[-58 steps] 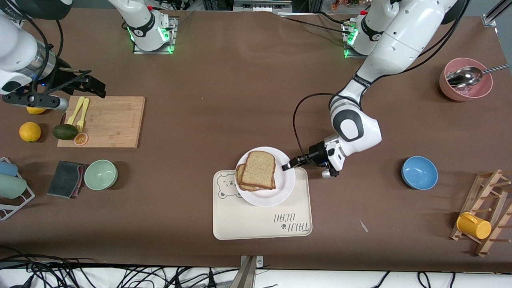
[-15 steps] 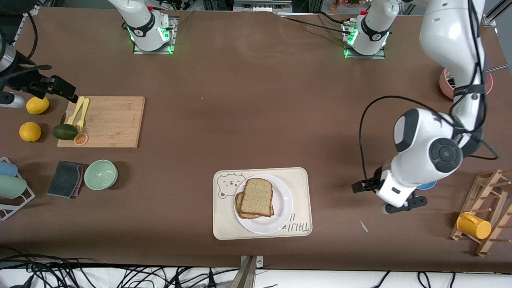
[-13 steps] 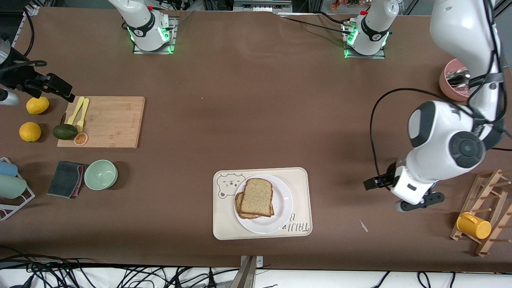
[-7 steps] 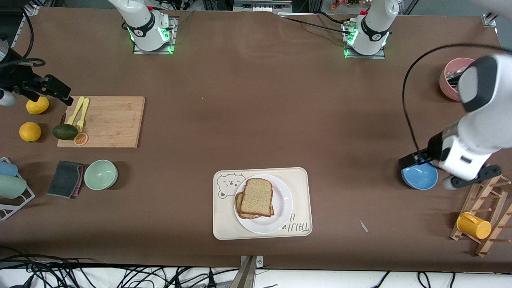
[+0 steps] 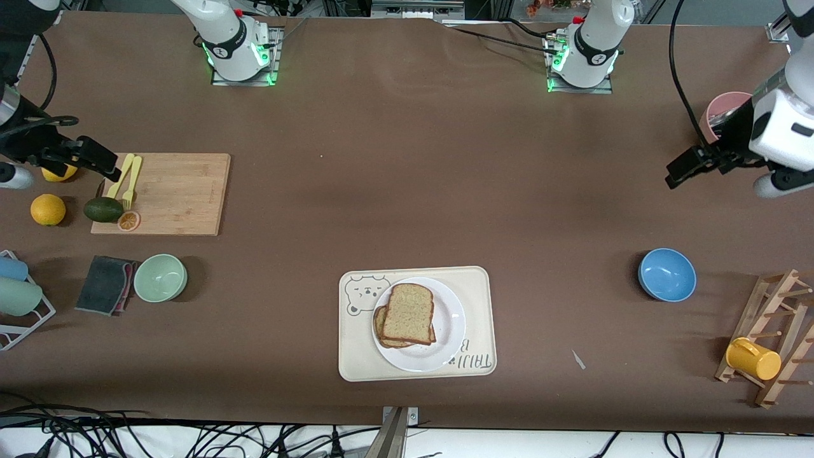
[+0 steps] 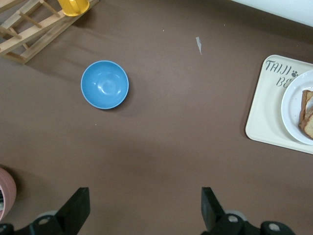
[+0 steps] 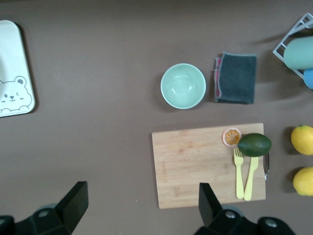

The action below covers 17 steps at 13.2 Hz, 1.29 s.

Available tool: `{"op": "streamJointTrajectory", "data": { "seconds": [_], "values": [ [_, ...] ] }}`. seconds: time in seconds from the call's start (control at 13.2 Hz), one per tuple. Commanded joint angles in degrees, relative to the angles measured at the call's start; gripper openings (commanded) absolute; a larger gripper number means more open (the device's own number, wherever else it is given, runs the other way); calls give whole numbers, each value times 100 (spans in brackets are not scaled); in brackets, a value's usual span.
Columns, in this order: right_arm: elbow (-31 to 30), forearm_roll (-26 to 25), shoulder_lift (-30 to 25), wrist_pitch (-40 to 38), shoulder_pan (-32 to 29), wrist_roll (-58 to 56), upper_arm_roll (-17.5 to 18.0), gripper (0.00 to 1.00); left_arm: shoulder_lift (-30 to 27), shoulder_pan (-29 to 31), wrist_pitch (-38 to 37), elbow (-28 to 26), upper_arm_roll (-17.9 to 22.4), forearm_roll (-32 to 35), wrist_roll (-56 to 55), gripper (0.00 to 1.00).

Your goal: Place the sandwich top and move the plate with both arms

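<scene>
The brown tabletop [image 5: 407, 191] carries a cream tray [image 5: 359, 356]; on it sits the plate [image 5: 450, 321], the sandwich top [image 5: 408, 313] capping a lower slice (task apparently complete). Well apart from the tray, left claw [image 5: 683, 168] and right claw [image 5: 95, 159] hover empty, jaws spread.

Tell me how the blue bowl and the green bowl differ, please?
The blue bowl is a strong bright blue; the green bowl is a pale mint. The blue bowl sits toward the left arm's end of the table, with the wooden rack close by; the green bowl sits toward the right arm's end, right beside a dark folded cloth. Both are round, upright, look empty and seem about the same size.
</scene>
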Motion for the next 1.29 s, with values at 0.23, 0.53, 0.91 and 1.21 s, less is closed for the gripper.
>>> {"op": "streamJointTrajectory", "data": {
  "seconds": [0.23,0.53,0.91,1.21],
  "values": [
    [332,162,75,-775,-43,-121,-70,100,-914,37,381,-1266,-31,167,127,100],
    [621,118,311,-715,105,-368,-26,100,-958,55,706,-1591,-13,159,127,100],
    [1061,-111,514,-925,194,-377,-26,100,-949,55,742,-1548,4,159,118,100],
    [1070,-93,505,-934,212,-403,-70,100,-958,46,716,-1487,-48,176,118,100]
  ]
}}
